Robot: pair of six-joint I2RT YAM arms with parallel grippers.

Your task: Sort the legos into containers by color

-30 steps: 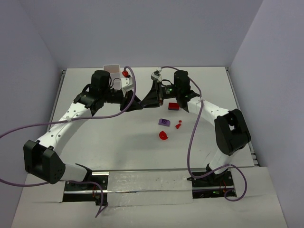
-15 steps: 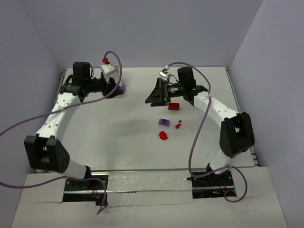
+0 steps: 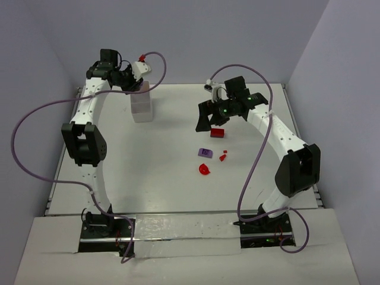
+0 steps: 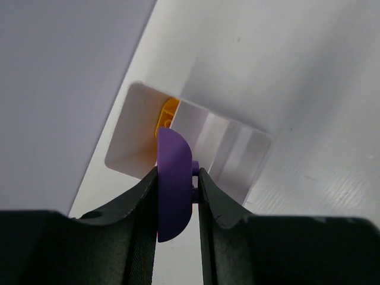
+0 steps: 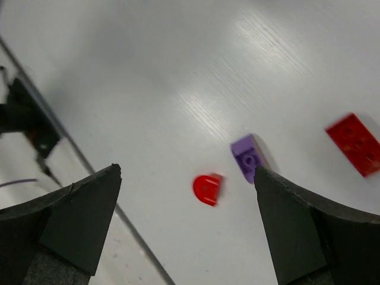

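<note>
1. The left gripper (image 4: 178, 171) is nearly closed, its two dark fingers (image 4: 139, 205) pinching a purple half-round lego (image 4: 172, 196) by its flat faces. The piece stands on edge between them, curved rim to the right in the wrist view.
2. The left arm is raised high at the far left of the table (image 3: 148, 184). Its gripper hangs above the white tray (image 3: 141, 107), apart from it.
3. In the left wrist view the tray lies directly beyond the held purple piece. An orange lego (image 4: 168, 113) shows inside the tray, partly hidden by the purple one; I cannot tell which compartment holds it.
4. The right gripper (image 5: 187, 176) stands wide open with nothing between its jaws. It hovers above the table near the middle, clear of every piece.
5. Loose legos lie on the bare table under and beside the right gripper:
   - a red brick (image 3: 217, 133) with studs up, nearest the gripper in the overhead view;
   - a purple brick (image 3: 205, 152), nearer the arm bases than the red brick;
   - a small red lego (image 3: 223, 157) just right of the purple brick, its shape too small to make out;
   - a red round lego (image 3: 204, 169), nearest the arm bases.
6. These four pieces are well apart from the tray, which sits near the far left edge.
</note>
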